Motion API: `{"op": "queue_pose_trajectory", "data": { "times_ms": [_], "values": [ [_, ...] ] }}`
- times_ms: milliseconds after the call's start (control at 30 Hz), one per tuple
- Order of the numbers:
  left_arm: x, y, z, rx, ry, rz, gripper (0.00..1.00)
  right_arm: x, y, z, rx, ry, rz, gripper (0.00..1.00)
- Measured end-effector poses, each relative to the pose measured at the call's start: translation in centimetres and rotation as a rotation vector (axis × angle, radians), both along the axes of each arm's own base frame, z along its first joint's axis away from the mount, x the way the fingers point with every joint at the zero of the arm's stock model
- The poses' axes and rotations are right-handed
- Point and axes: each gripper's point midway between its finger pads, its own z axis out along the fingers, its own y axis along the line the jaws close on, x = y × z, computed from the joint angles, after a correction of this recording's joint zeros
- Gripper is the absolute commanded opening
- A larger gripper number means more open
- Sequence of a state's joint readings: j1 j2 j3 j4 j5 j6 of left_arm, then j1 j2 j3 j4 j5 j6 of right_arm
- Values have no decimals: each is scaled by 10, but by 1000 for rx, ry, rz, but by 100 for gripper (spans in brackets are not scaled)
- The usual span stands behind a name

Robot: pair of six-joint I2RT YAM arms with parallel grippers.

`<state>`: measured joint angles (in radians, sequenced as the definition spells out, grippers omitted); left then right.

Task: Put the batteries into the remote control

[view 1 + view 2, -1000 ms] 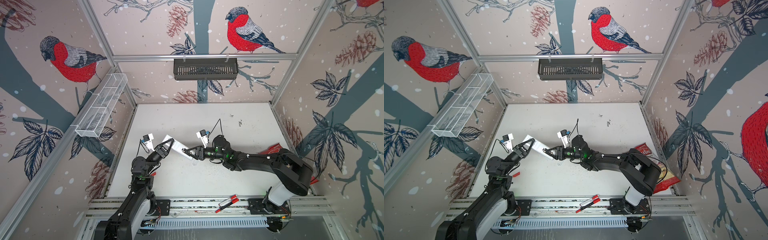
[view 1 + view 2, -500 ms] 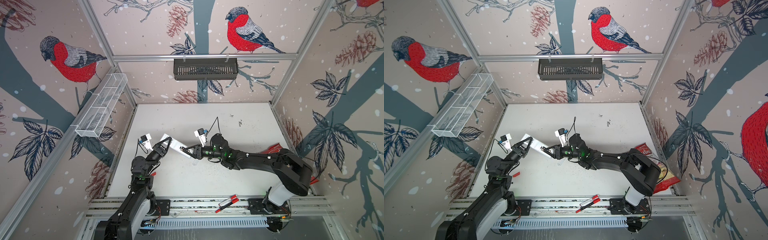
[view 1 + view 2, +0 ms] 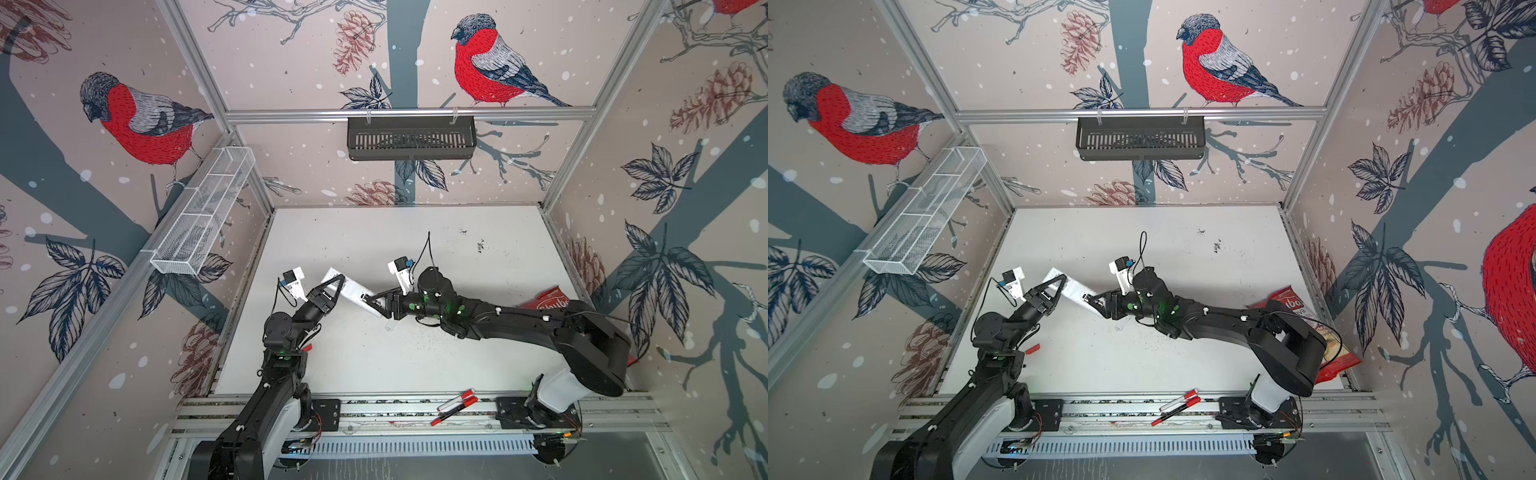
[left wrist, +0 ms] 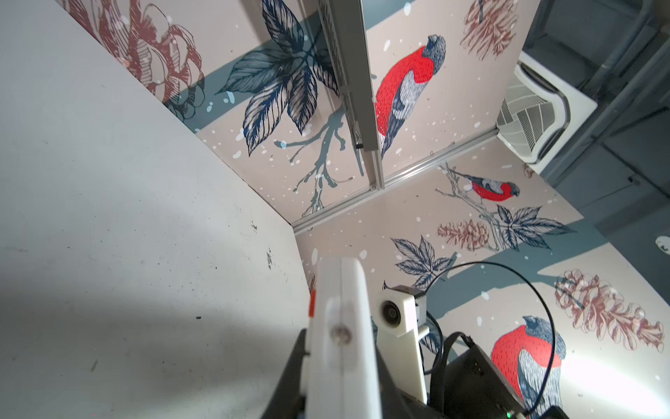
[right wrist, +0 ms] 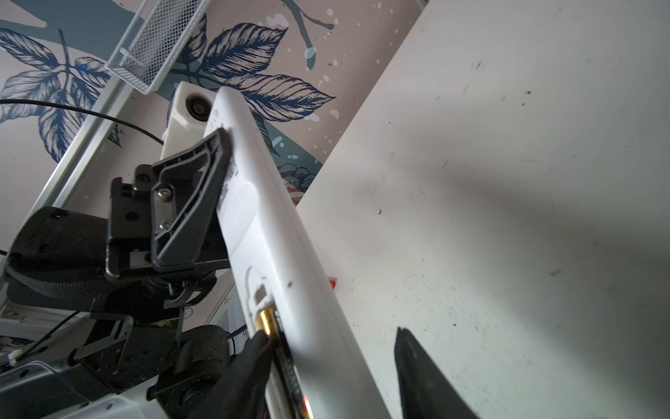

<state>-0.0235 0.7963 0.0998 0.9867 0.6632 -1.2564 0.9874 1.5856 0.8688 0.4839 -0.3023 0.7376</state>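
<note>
The remote control (image 3: 352,289) (image 3: 1074,289) is a slim white bar held off the table, back side up. My left gripper (image 3: 332,291) (image 3: 1054,291) (image 4: 339,362) is shut on one end of it. My right gripper (image 3: 372,301) (image 3: 1094,301) (image 5: 330,332) straddles the other end, jaws open. In the right wrist view a battery (image 5: 275,337), dark with a copper end, lies in the open compartment of the remote control (image 5: 275,225). One right finger (image 5: 253,362) touches it. The other finger (image 5: 424,381) stands clear of the remote.
A small pale piece (image 3: 388,326) lies on the table (image 3: 415,361) under my right wrist. A red scrap (image 3: 306,348) sits by the left arm. Red-and-white marker pens (image 3: 455,407) rest on the front rail. A red snack bag (image 3: 548,299) lies at the right wall.
My right gripper has shifted slightly left along the remote and its jaws stand wider. The left gripper keeps its hold and has barely moved.
</note>
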Motion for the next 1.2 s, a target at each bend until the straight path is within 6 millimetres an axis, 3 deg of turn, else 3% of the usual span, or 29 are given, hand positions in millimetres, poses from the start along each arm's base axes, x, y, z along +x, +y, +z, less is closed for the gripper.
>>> {"op": "queue_pose_trajectory", "data": {
  "times_ms": [167, 300, 400, 700, 900, 1067, 1200],
  "values": [
    [-6, -6, 3, 17, -26, -40, 0, 7, -19, 12, -32, -72, -52, 85],
    [-6, -6, -2, 35, -28, -38, 0, 9, -30, 18, -64, -134, -67, 90],
    [-6, -6, -9, 56, -18, -38, 0, 9, -38, 11, -110, -161, -72, 91],
    [-3, -5, -25, 180, 15, -18, 0, 22, -65, -45, -323, -109, -143, 91],
    [9, 9, -26, 366, 63, 74, 0, 12, -69, -92, -425, 21, -132, 90],
    [10, 17, -65, 461, 204, 92, 0, -9, -59, -121, -462, 120, -74, 88],
    [10, 24, -80, 503, 256, 116, 0, -19, -52, -131, -468, 171, -58, 83]
  ]
}}
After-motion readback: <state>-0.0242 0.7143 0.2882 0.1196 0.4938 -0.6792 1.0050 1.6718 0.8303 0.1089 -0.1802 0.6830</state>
